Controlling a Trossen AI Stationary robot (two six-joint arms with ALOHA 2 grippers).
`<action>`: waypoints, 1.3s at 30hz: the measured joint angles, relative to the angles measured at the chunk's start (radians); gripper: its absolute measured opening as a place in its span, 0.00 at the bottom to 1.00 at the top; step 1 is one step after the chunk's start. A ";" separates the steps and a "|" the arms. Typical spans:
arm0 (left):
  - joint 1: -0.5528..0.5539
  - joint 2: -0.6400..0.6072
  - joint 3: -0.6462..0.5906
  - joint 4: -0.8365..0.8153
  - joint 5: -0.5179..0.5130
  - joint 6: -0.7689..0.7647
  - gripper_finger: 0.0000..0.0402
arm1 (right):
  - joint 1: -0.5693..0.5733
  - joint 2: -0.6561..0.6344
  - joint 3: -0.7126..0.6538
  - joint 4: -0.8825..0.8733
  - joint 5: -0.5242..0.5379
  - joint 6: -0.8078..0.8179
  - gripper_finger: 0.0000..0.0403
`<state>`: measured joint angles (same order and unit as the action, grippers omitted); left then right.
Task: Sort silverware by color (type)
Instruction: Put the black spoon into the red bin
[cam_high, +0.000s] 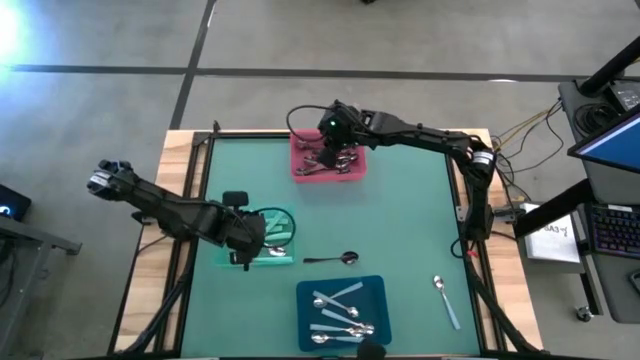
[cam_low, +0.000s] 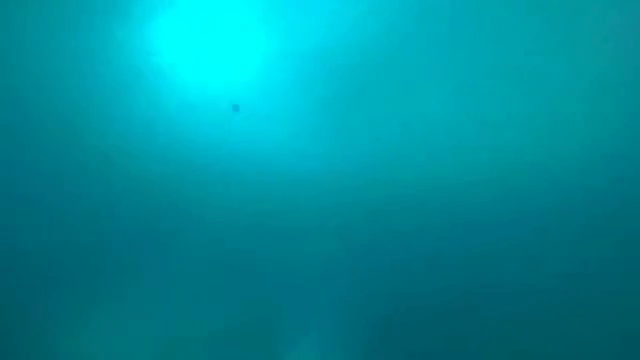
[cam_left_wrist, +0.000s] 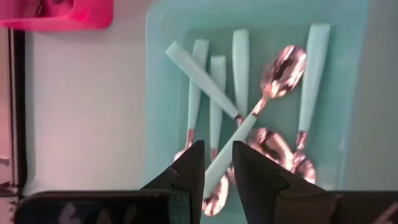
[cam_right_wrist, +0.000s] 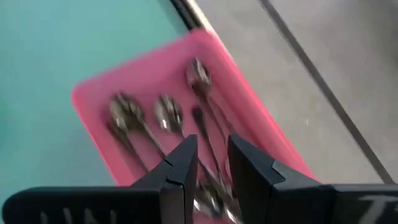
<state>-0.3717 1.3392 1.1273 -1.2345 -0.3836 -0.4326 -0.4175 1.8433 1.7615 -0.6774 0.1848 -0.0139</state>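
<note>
- Left gripper (cam_left_wrist: 216, 177) hovered over the green tray (cam_high: 283, 252), jaws slightly parted, holding nothing; right gripper (cam_right_wrist: 211, 163) likewise over the pink tray (cam_right_wrist: 93, 93).
- Spoons lay sorted in the pink, green and blue tray (cam_high: 375, 290).
- Left loose: dark spoon (cam_high: 335, 259) at centre, blue spoon (cam_high: 445, 300) at lower right.

The low view is a blank teal blur.

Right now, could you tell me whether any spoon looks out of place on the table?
Yes: a dark metal spoon lies loose on the green mat between the mint-green tray and the blue tray, and a pale-blue-handled spoon lies right of the blue tray. Neither is in any tray.
</note>
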 joint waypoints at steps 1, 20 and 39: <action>0.002 0.000 -0.004 -0.007 0.000 0.001 0.17 | 0.001 -0.007 0.000 -0.029 0.001 -0.015 0.20; 0.138 -0.258 -0.308 0.409 -0.061 0.247 0.16 | 0.313 -0.155 -0.003 -0.601 0.180 0.388 0.20; 0.373 -0.113 -0.233 0.659 0.249 0.584 0.16 | 0.594 -0.238 -0.122 -0.864 0.362 0.723 0.20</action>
<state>0.0012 1.2264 0.8939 -0.5755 -0.1348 0.1513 0.1768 1.6051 1.6393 -1.5411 0.5473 0.7093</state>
